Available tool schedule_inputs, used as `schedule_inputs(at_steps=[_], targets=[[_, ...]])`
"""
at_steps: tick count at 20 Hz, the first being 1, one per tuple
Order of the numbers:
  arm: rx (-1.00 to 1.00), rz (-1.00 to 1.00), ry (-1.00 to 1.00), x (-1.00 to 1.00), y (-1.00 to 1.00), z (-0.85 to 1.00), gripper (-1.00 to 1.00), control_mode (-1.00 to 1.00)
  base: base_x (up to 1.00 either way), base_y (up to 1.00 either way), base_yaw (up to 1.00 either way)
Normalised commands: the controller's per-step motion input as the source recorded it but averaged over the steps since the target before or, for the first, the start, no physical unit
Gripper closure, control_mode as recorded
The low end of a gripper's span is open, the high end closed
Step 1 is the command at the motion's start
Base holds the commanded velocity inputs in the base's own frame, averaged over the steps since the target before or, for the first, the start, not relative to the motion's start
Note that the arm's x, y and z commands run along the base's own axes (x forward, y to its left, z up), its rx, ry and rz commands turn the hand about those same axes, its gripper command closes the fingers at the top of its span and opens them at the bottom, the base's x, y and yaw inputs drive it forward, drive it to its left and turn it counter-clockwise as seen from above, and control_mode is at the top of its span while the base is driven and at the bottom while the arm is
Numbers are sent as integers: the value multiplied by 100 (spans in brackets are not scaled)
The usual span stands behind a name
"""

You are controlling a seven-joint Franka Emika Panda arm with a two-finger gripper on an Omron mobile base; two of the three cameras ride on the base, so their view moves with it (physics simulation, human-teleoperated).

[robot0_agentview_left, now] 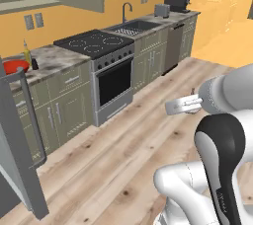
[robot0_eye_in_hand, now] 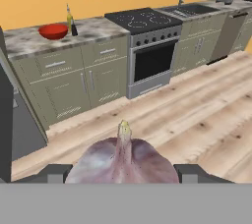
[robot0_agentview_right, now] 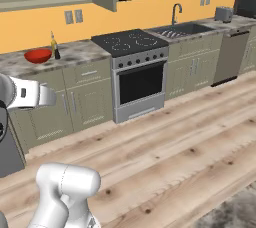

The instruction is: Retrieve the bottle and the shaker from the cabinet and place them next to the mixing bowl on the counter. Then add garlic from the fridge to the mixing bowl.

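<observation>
From the left base view the gripper (robot0_agentview_left: 184, 104) hung over the wood floor, far from the mixing bowl (robot0_agentview_left: 15, 66) on the counter (robot0_agentview_left: 54, 57), the right base view put the bottle (robot0_agentview_right: 52, 43) and shaker (robot0_agentview_right: 57, 53) just beside that bowl, and the hand view showed the garlic (robot0_eye_in_hand: 122, 161) clamped between the fingers (robot0_eye_in_hand: 193, 173).

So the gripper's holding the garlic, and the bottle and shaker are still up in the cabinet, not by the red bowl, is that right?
Not quite. The gripper does hold the garlic, but the bottle and the shaker already stand on the counter beside the mixing bowl, not in the cabinet. The hand view shows this plainly.
</observation>
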Motion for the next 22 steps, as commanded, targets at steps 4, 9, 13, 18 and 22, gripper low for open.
schedule_inputs(at_steps=[4, 9, 13, 18, 22], targets=[[0, 0, 0, 0, 0, 0, 100, 100, 58, 9, 34], [0, 0, 0, 0, 0, 0, 100, 100, 58, 21, 24], [0, 0, 0, 0, 0, 0, 100, 100, 83, 18, 10], [0, 0, 0, 0, 0, 0, 100, 100, 86, -2, 8], [0, 0, 0, 0, 0, 0, 100, 100, 72, -54, 38]])
